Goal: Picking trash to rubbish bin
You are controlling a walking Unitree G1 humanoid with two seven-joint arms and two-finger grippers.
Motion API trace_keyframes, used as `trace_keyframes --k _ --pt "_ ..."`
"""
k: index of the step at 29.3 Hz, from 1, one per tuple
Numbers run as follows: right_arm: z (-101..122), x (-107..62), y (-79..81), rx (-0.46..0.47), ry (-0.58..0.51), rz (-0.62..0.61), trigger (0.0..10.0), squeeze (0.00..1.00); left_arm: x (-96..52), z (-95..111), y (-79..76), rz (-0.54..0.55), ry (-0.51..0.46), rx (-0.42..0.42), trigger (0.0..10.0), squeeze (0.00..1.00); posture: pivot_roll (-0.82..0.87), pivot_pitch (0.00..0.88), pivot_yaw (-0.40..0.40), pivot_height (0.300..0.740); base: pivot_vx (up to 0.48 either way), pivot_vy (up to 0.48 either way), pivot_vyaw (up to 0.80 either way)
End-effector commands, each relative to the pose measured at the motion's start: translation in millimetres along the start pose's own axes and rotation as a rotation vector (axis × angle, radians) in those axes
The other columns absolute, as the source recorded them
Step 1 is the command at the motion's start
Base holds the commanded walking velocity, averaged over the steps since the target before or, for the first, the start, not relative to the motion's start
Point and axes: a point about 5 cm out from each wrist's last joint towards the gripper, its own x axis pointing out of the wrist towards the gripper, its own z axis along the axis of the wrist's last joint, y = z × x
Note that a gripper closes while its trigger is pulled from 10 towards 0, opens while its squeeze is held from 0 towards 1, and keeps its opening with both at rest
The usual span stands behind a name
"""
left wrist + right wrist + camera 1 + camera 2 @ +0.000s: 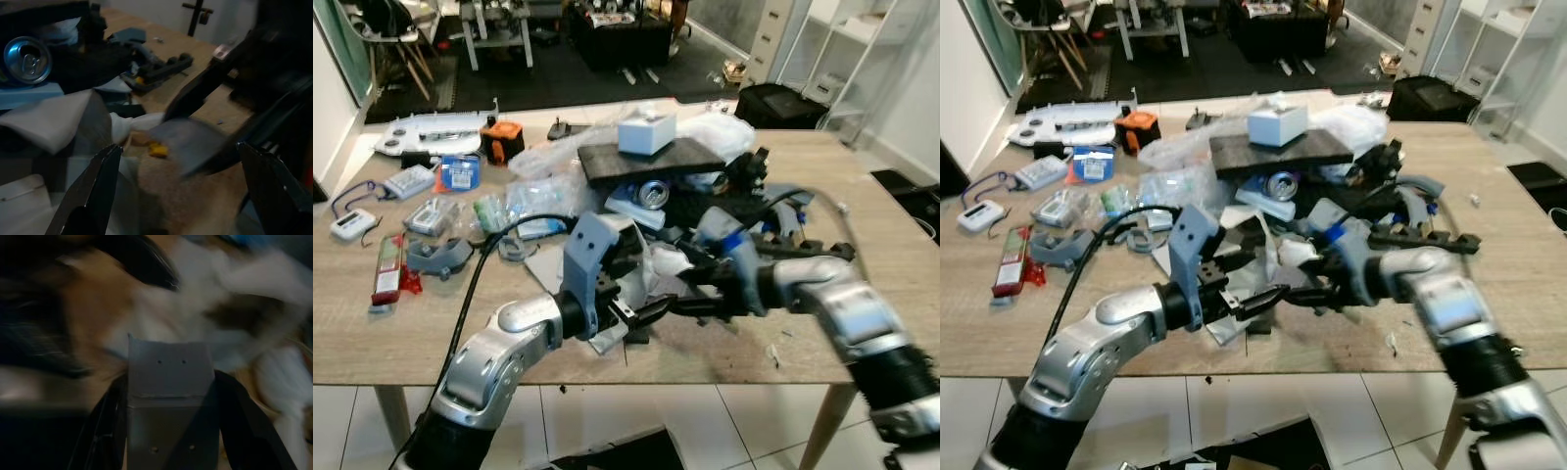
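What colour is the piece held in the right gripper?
Grey; the flat piece shows best in the right wrist view.

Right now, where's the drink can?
The silver drink can lies on its side in the middle of the wooden table, in the trash pile just under the dark slab carrying the white box.

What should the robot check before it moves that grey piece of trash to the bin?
1. Right gripper shut on the grey card: ok.
2. Left gripper open and apart from the card: ok.
3. Card lifted free of the trash pile: cannot tell.
4. Soda can out of the grippers' way: ok.
5. Bin in reach: cannot tell.
6. Right wrist picture sharp: not ok, blurred.
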Motion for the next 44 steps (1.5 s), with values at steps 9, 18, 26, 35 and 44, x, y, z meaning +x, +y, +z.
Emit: trace_keyframes --k 9,18,26,35,44 --pt "49.3 -47.4 -6.4 -0.112 -0.279 -0.183 0.0 0.00 -24.5 15.2 14.3 0.139 -0.107 -0.066 10.0 0.00 0.16 0.010 0.060 0.740 0.000 0.000 0.00" --pt "27.4 -35.0 -31.7 0.033 -0.539 -1.089 10.0 0.00 -26.8 28.3 47.4 0.644 -0.129 0.127 10.0 0.00 0.15 0.016 0.045 0.740 0.000 0.000 0.00" --pt "9.8 -24.5 -13.1 0.104 -0.543 -1.193 10.0 0.00 -21.0 35.7 36.4 0.614 -0.205 0.084 10.0 0.00 0.15 0.020 0.048 0.740 0.000 0.000 -0.76" --pt "14.0 -16.8 -7.0 0.106 -0.584 -1.288 10.0 0.00 -12.4 35.3 28.4 0.604 -0.214 0.104 10.0 0.00 0.16 0.023 0.047 0.740 0.000 0.000 -0.80" --pt "16.2 -12.1 -4.7 0.131 -0.584 -1.273 10.0 0.00 -12.3 33.3 25.6 0.588 -0.211 0.082 10.0 0.00 0.15 0.024 0.039 0.740 0.000 0.000 -0.80"
